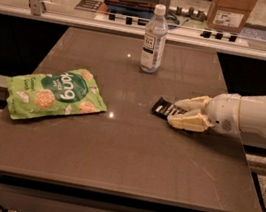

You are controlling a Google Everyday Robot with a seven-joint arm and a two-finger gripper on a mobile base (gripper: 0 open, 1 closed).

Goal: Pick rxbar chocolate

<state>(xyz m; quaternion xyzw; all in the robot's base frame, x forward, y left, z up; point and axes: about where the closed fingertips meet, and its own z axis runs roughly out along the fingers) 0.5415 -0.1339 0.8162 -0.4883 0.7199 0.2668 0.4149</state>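
Black rxbar chocolate (163,107), flat on table (113,165), right end seemingly within claw (173,112).

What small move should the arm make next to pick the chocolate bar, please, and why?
Probably close the fingers. The gripper sits low over the brown table, its cream fingers apart on either side of one end of the small flat black-wrapped rxbar chocolate; the bar lies flat, not yet gripped.

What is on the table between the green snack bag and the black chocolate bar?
Nothing: the camera view shows bare tabletop between the green bag and the rxbar chocolate. The hand sits at the bar's right end.
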